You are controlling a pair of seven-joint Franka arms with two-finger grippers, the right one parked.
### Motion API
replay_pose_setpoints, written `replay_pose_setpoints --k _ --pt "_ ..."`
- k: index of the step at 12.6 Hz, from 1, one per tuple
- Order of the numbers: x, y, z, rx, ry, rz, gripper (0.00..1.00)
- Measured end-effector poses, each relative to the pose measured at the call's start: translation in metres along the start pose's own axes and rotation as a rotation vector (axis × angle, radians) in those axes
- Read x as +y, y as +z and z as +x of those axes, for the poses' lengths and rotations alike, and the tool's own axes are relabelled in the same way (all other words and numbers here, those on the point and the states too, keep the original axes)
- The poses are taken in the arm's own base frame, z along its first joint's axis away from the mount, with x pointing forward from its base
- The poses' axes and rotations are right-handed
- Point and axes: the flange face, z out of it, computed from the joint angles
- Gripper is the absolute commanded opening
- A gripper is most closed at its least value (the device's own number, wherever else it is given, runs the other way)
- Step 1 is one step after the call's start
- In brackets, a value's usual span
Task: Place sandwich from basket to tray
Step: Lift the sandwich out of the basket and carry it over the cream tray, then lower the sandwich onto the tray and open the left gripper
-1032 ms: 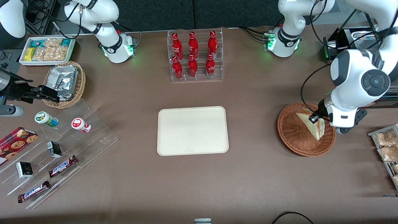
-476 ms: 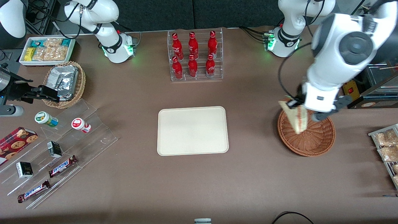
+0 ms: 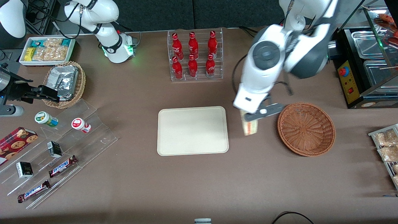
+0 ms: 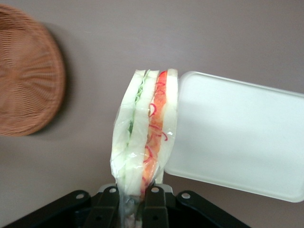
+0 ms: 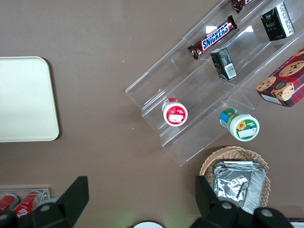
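Observation:
My gripper (image 4: 133, 197) is shut on the sandwich (image 4: 146, 128), a plastic-wrapped wedge of white bread with green and red filling along its edge. In the front view the sandwich (image 3: 250, 126) hangs under the gripper (image 3: 248, 119) above the bare table, between the cream tray (image 3: 192, 130) and the reddish-brown wicker basket (image 3: 306, 129). The basket (image 4: 26, 78) holds nothing. The tray (image 4: 237, 133) lies just beside the sandwich's tip.
A clear rack of red bottles (image 3: 195, 56) stands farther from the front camera than the tray. Toward the parked arm's end lie a tan basket with a foil packet (image 3: 64, 83), a snack box (image 3: 46, 50) and clear steps with candy bars (image 3: 53, 155). Snack packets (image 3: 385, 146) lie at the working arm's end.
The gripper lifted the sandwich out of the basket and carried it toward the tray. The basket is now empty.

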Motion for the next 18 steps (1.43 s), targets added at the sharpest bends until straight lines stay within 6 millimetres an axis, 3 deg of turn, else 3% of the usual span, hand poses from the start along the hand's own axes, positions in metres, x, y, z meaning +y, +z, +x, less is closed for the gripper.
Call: replay_pose_setpoints --k 3,6,10,15,16,18 --pt "0.069 0.059 -0.022 0.031 0.086 -0.039 0.0" --pt "0.11 0.11 -0.038 0.056 0.102 -0.078 0.0" --pt "0.137 0.152 -0.052 0.07 0.12 -0.103 0.0" --pt "0.15 0.204 -0.06 0.084 0.086 -0.074 0.03" --pt "0.15 0.212 -0.06 0.088 0.071 -0.063 0.13" --pt "0.15 0.218 -0.06 0.087 0.062 -0.057 1.0"
